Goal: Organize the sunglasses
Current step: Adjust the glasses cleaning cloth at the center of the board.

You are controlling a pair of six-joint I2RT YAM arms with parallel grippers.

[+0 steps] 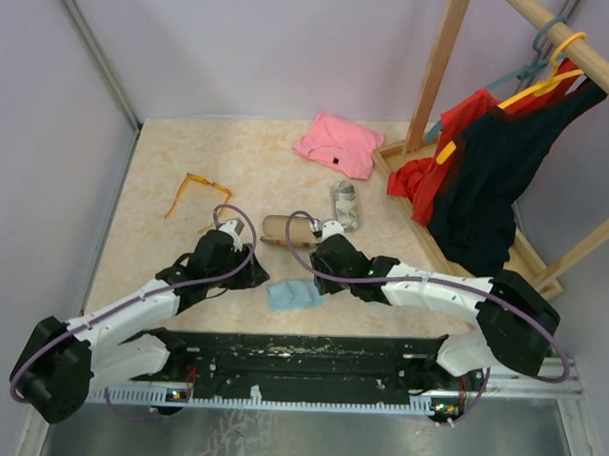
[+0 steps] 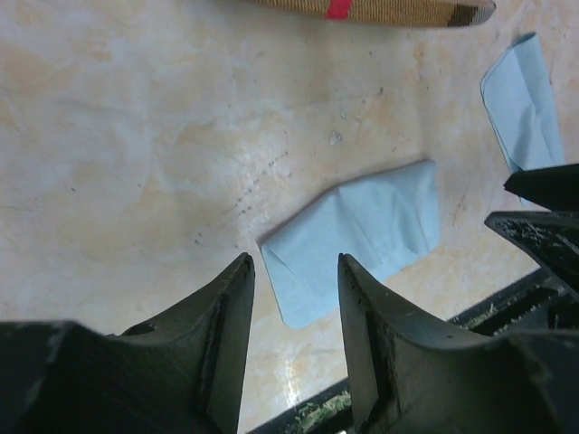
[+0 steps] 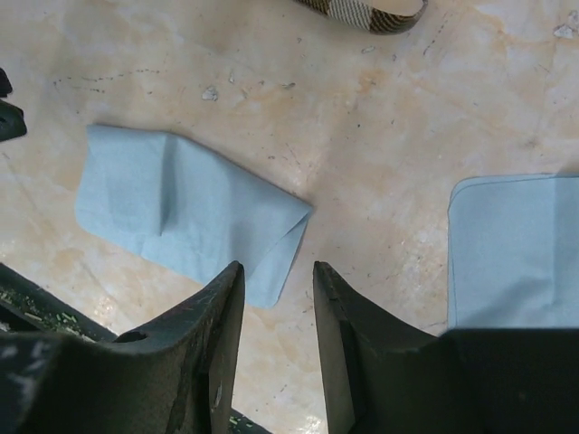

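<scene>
An orange-framed pair of sunglasses (image 1: 200, 190) lies open on the table at the back left, close to my left arm. My left gripper (image 1: 258, 276) (image 2: 294, 258) is open and empty, its fingertips low over the near corner of a folded light blue cloth (image 2: 362, 231) (image 1: 292, 295). My right gripper (image 1: 318, 269) (image 3: 276, 265) is also open and empty. It hangs beside the right corner of the same cloth (image 3: 181, 217). Both grippers face each other across this cloth near the table's front edge.
A brown plaid case (image 1: 284, 229) (image 2: 380, 9) lies just behind the grippers, and a grey-patterned case (image 1: 345, 204) behind it to the right. A second blue cloth (image 3: 516, 253) (image 2: 525, 99) lies beside the right gripper. A pink cloth (image 1: 339, 142) and a clothes rack (image 1: 497, 165) stand at the back right.
</scene>
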